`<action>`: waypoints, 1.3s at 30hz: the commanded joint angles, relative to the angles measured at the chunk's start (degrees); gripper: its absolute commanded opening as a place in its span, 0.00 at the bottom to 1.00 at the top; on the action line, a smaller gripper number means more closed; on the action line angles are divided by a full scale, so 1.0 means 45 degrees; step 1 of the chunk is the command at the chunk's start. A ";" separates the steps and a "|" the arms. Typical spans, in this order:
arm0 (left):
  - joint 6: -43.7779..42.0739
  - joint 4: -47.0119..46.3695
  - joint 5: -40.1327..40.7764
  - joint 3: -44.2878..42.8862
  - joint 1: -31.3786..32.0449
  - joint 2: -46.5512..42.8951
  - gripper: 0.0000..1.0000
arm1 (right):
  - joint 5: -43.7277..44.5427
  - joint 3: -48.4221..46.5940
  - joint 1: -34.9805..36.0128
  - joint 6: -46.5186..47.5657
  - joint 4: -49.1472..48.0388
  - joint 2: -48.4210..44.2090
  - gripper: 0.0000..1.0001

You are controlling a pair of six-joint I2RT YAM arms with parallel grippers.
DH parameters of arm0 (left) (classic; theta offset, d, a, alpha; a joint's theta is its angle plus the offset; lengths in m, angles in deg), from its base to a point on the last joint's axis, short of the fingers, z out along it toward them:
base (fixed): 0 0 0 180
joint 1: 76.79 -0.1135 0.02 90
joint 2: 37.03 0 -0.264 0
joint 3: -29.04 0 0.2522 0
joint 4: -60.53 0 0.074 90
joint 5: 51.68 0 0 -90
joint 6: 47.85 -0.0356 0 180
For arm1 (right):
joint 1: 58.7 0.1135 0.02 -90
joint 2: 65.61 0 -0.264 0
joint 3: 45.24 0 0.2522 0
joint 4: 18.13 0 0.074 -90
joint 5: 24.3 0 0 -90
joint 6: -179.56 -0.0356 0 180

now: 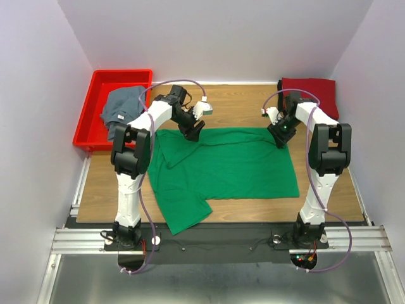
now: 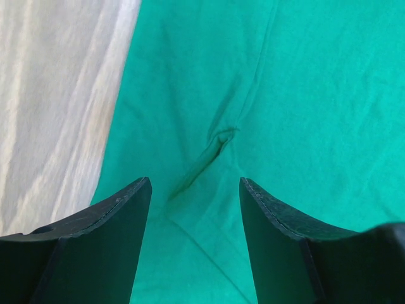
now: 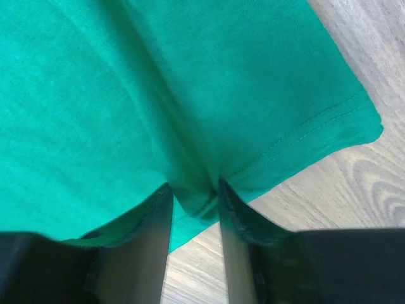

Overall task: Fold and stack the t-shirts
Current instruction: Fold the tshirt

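Note:
The bright green t-shirt (image 1: 228, 164) lies spread across the middle of the table, one sleeve trailing toward the front left. My left gripper (image 1: 193, 131) hovers at its back left edge. In the left wrist view this gripper (image 2: 195, 183) is open, with only flat green cloth (image 2: 304, 95) and a small crease beneath it. My right gripper (image 1: 279, 138) is at the shirt's back right corner. In the right wrist view its jaws (image 3: 193, 185) stand narrow, closing around a bunched fold of the green hem (image 3: 126, 95). A grey-blue t-shirt (image 1: 120, 107) lies crumpled in the bin. A dark red t-shirt (image 1: 310, 92) lies folded at the back right.
A rigid red plastic bin (image 1: 85, 120) stands at the back left, partly off the wooden table (image 1: 240, 104). White walls close in on three sides. Both arm bases sit on the rail at the near edge.

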 commanded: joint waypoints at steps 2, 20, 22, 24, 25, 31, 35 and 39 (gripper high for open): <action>-0.0586 0.0671 -0.0294 -0.0482 0.0245 0.0424 0.67 | 0.0216 -0.0111 0.0056 0.0104 -0.0383 -0.0043 0.35; -0.1700 0.2059 -0.0237 0.0259 0.0344 -0.0979 0.09 | 0.0665 -0.0443 0.0056 0.0202 -0.0422 -0.0277 0.01; -0.1719 0.2136 -0.0177 0.0357 0.0363 -0.1156 0.09 | 0.0724 -0.0404 0.0036 0.0260 -0.0422 -0.0375 0.01; -0.1739 0.2312 -0.0158 0.0338 0.0344 -0.1313 0.09 | 0.0763 -0.0404 0.0056 0.0280 -0.0422 -0.0433 0.01; -0.1758 0.2351 -0.0177 0.0338 0.0344 -0.1371 0.09 | 0.0782 -0.0404 0.0036 0.0280 -0.0422 -0.0453 0.01; -0.1933 0.2800 -0.0157 0.0415 0.0460 -0.1801 0.00 | 0.0997 -0.0365 0.0056 0.0436 -0.0402 -0.0745 0.01; -0.2090 0.3074 0.0037 0.0825 0.0656 -0.1938 0.00 | 0.1134 -0.0209 0.0056 0.0592 -0.0422 -0.0824 0.00; -0.2013 0.2861 0.0174 0.1488 0.0773 -0.1939 0.00 | 0.1212 -0.0033 0.0036 0.0710 -0.0402 -0.0824 0.01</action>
